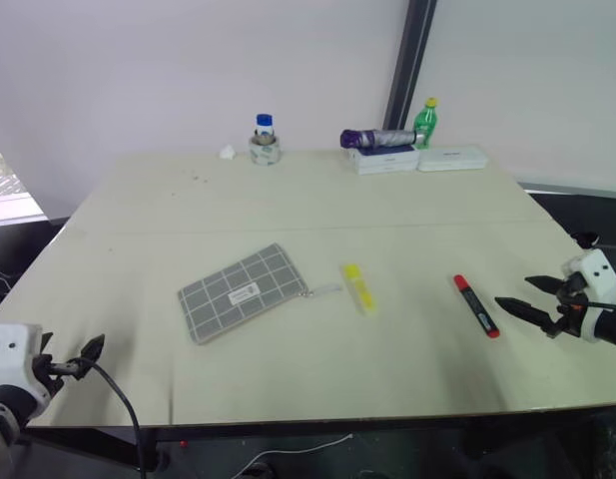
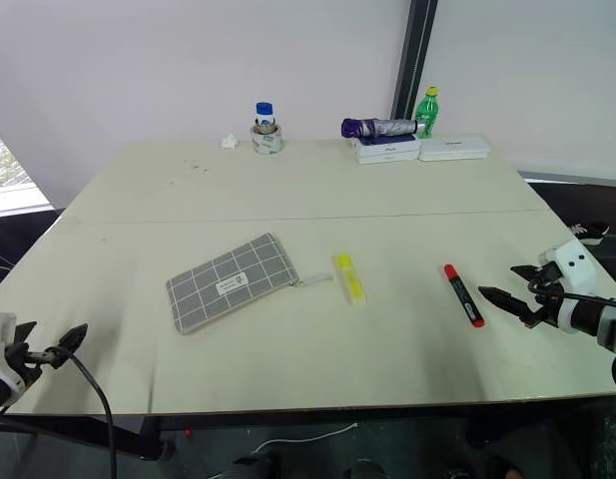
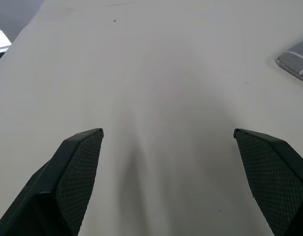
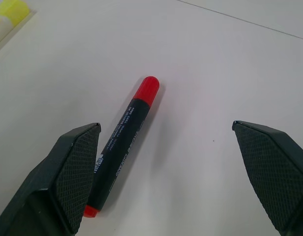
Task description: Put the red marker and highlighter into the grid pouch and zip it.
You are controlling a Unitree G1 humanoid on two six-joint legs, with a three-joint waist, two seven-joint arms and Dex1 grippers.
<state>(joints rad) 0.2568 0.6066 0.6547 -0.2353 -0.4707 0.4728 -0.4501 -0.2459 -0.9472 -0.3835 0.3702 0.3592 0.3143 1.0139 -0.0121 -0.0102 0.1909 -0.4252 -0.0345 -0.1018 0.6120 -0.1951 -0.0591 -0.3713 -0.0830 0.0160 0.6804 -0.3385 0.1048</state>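
Observation:
The red marker (image 1: pixel 475 304), with a dark barrel, lies on the table right of centre. My right gripper (image 1: pixel 514 292) hovers open just to its right, pointing at it. From the right wrist, the marker (image 4: pixel 124 142) lies beside one fingertip of that gripper (image 4: pixel 166 127), untouched. The yellow highlighter (image 1: pixel 358 286) rests near the middle. The grid pouch (image 1: pixel 243 291) lies flat to the highlighter's left, its zipper pull toward the highlighter. My left gripper (image 1: pixel 76 354) is open over the near left table edge, well clear of the pouch (image 3: pixel 294 58).
Along the far edge of the table (image 1: pixel 288 200) stand a blue-capped jar (image 1: pixel 265 140), a folded purple umbrella (image 1: pixel 377 139) on white boxes (image 1: pixel 452 159), and a green bottle (image 1: pixel 425 122). A crumpled tissue (image 1: pixel 227 152) lies near the jar.

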